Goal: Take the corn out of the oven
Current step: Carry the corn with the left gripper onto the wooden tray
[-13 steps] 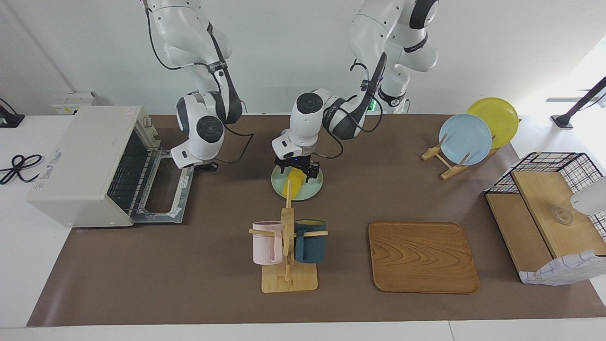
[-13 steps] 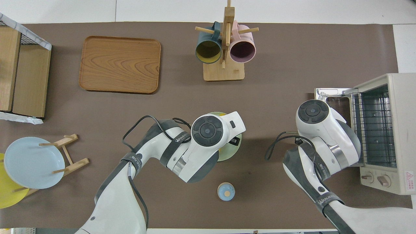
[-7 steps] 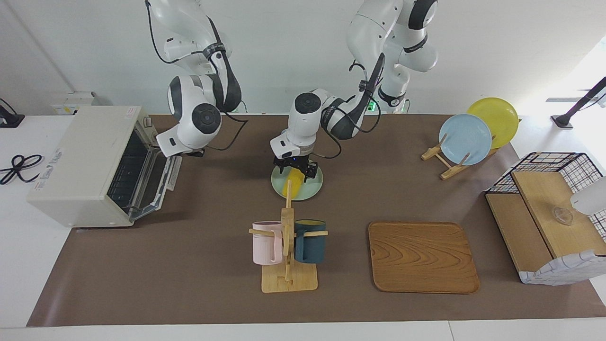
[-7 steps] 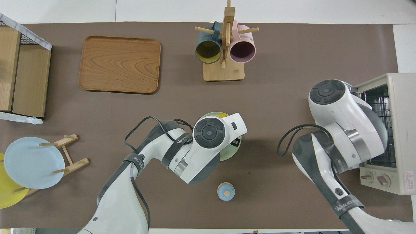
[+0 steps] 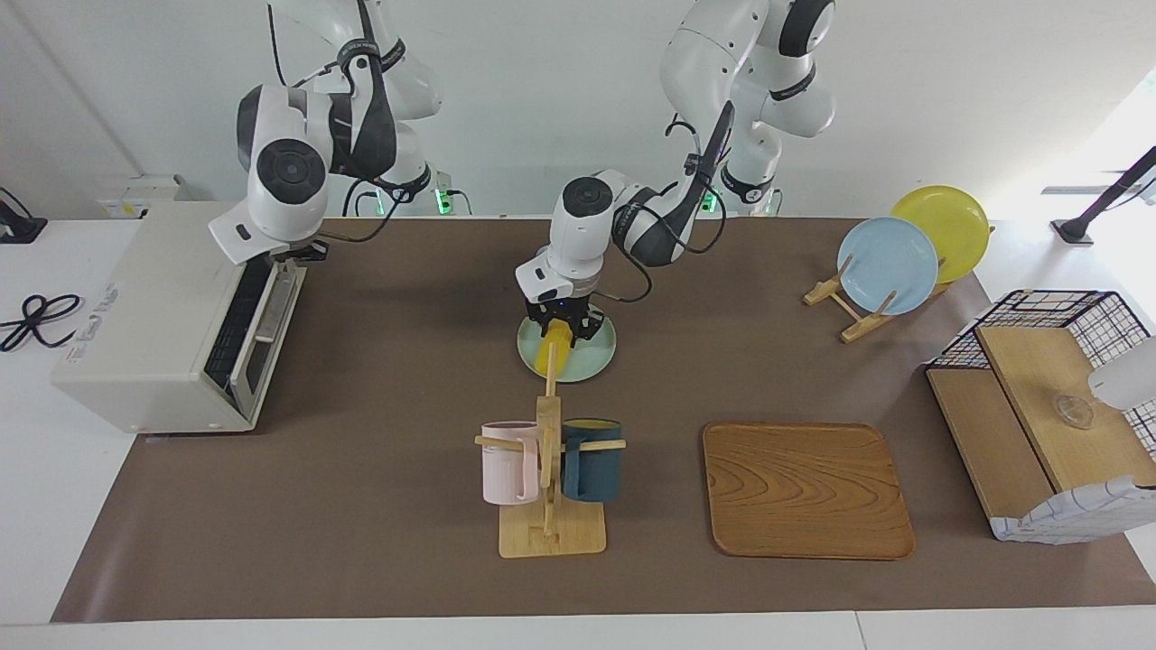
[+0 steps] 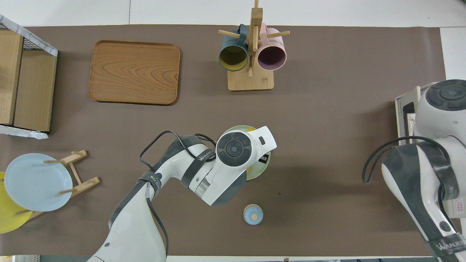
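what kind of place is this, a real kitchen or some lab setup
Probably a lab bench staged as a kitchen: two robot arms stand at a table with a toaster oven, a mug rack and plates on a stand, against bare white walls.

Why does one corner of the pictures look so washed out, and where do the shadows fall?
Facing view: daylight floods in at the left arm's end of the table, bleaching the wall beside the yellow plate; soft shadows lie on the brown mat beside the oven and under the wooden tray. Overhead view: even light, no glare; a soft shadow sits under the left arm near the pale green plate.
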Controlling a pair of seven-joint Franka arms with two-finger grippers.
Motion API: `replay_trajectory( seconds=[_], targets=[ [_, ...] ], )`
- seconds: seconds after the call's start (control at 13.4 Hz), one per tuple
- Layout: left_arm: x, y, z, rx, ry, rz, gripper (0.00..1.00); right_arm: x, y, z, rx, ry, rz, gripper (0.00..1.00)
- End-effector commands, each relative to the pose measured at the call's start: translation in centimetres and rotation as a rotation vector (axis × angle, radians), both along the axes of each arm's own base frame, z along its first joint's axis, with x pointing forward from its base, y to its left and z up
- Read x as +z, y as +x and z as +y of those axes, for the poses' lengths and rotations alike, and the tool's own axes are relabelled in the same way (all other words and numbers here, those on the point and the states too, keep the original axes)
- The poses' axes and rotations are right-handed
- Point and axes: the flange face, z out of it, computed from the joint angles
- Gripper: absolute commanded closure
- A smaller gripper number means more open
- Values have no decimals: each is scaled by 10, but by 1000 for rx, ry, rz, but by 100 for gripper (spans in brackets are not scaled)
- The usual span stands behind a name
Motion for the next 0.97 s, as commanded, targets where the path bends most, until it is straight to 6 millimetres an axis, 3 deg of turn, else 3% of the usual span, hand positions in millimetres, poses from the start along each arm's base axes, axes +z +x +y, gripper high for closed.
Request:
replay_trajectory(
  seconds=[0.0, 0.15, 0.3, 0.45, 0.67, 0.75, 0.82, 0.9],
  targets=[
    [20, 9, 12, 57, 15, -2, 100, 3, -6, -14, 30, 8, 19, 100],
    [79, 29, 58, 115, 33, 29, 100, 11, -8, -14, 47, 20, 11, 100],
    [120, 44, 106, 181, 55, 58, 100, 23, -7, -12, 65, 36, -5, 100],
    [132, 80, 153, 278, 57, 65, 100, 47, 0, -6, 64, 65, -44, 100],
    [127, 144, 255, 433, 37, 37, 100, 85, 12, 7, 19, 184, -117, 100],
    [119, 165, 281, 459, 31, 27, 100, 101, 14, 12, 5, 226, -137, 86],
    [113, 187, 300, 491, 28, 20, 100, 115, 16, 16, -11, 311, -164, 59],
    [105, 214, 314, 521, 23, 16, 100, 125, 17, 21, -16, 366, -186, 50]
  ],
)
